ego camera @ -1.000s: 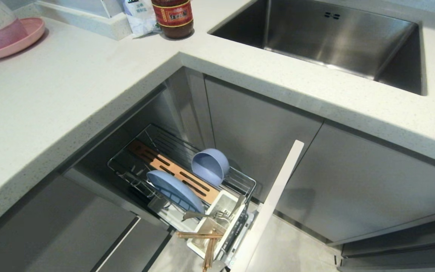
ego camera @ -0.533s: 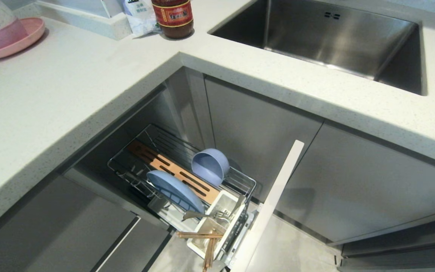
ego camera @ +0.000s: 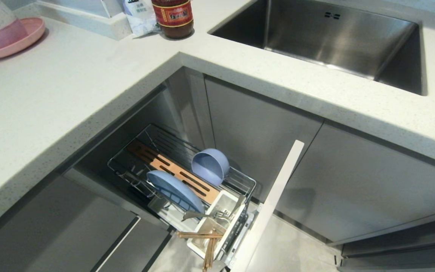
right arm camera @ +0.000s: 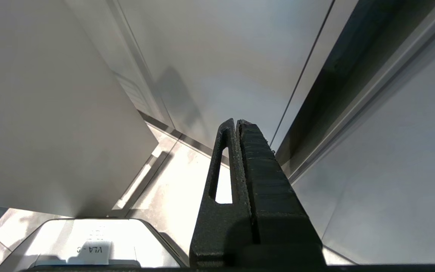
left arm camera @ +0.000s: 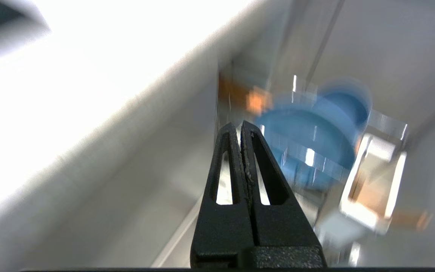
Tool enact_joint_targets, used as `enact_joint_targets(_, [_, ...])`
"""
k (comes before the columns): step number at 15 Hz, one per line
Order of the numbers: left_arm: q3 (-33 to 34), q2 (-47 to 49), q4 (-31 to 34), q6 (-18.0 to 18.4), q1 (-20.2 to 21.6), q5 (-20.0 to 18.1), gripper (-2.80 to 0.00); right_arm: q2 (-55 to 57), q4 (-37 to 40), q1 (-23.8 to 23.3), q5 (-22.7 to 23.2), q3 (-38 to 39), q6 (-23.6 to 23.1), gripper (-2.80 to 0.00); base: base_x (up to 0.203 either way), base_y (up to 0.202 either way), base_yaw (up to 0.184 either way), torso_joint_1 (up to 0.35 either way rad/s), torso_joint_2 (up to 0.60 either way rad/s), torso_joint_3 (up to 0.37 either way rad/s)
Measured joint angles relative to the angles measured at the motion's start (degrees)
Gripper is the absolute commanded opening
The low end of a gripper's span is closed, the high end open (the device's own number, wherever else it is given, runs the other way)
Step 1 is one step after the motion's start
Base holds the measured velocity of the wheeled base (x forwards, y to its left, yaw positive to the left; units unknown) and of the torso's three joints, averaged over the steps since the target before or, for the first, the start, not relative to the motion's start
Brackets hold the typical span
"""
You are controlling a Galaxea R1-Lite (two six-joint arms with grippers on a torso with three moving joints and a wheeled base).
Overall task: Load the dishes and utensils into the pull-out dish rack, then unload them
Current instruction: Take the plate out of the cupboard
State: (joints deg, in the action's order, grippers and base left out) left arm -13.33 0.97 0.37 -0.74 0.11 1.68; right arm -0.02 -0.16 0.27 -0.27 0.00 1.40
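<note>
Rack: the pull-out dish rack [ego camera: 187, 177] is standing drawn out from under the corner of the surface [ego camera: 70, 87], its pale front panel [ego camera: 274, 196] angling toward the floor.
Plate: the light-blue plate [ego camera: 175, 190] is standing on edge among the prongs, beside the slotted wooden strip [ego camera: 172, 172].
Bowl: the light-blue bowl [ego camera: 210, 165] is lying tipped on its side on the far side of the strip.
Utensils: the fork [ego camera: 206, 215] and the chopsticks [ego camera: 204, 241] are resting in the white utensil box [ego camera: 217, 226], the chopsticks sticking out over its near end.
Left gripper: the left gripper [left arm camera: 241, 126] is showing only in its wrist view, fingers [left arm camera: 228, 158] clenched together and gripping nothing, pointing toward the blurred plate and bowl.
Right gripper: the right gripper [right arm camera: 236, 122] is hanging by the cabinet fronts, fingers pressed together on nothing.
Elsewhere: a pink plate [ego camera: 13, 43], a sauce bottle [ego camera: 172, 17] and the sink [ego camera: 330, 37] are sitting up top.
</note>
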Motion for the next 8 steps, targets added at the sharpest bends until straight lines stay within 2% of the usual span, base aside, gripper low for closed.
enact_joint_targets(3, [-16.3, 8.4, 6.7, 0.3, 0.1, 1.2, -2.8, 0.0, 0.0, 0.0, 0.0, 0.0, 0.0, -2.8, 0.0, 0.0, 0.0, 0.0, 0.0, 0.0])
enact_joint_targets(6, [-35.3, 23.1, 7.4, 0.1, -0.1, 1.7, -2.8, 0.0, 0.0, 0.0, 0.0, 0.0, 0.0, -2.8, 0.0, 0.0, 0.0, 0.0, 0.0, 0.0])
enact_joint_targets(8, [-47.7, 32.8, 7.1, -2.4, -1.1, 1.8, -2.8, 0.0, 0.0, 0.0, 0.0, 0.0, 0.0, -2.8, 0.0, 0.0, 0.0, 0.0, 0.0, 0.0])
